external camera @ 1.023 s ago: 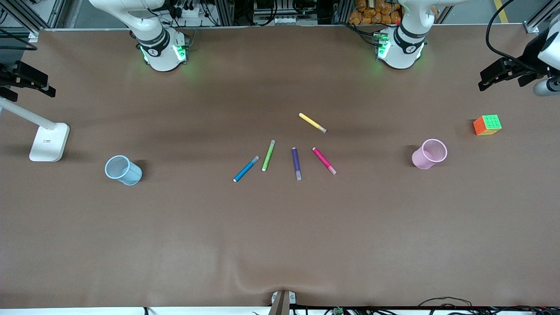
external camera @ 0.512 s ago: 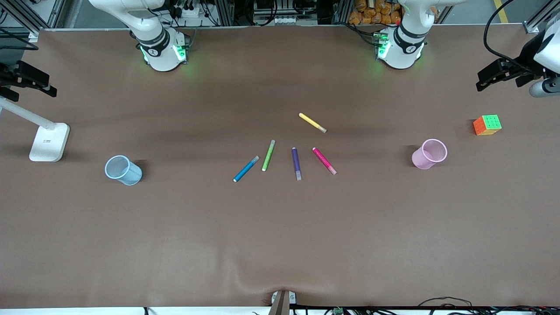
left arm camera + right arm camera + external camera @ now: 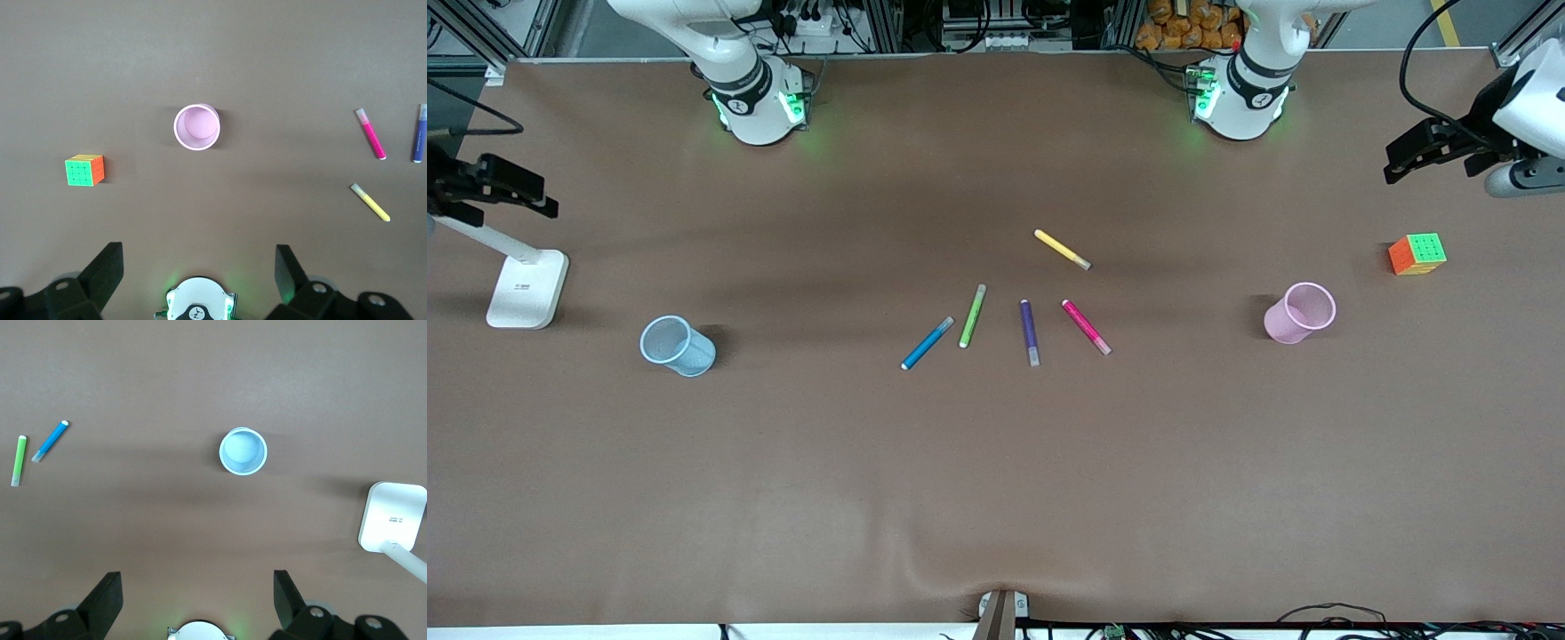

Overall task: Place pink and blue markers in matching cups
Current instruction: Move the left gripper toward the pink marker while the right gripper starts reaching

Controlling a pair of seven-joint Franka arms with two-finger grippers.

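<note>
Hovering high at table ends, left pincer (image 3: 1405, 160) and right pincer (image 3: 538, 194) spread, holding nothing.

Magenta-pink marker (image 3: 1086, 327), bright blue marker (image 3: 927, 343), pale pink cup (image 3: 1299, 313), seemingly light-blue cup (image 3: 677, 346).

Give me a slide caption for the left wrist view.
Left hand open, high over the upright pink cup, with cube and pink marker on the table.
</note>
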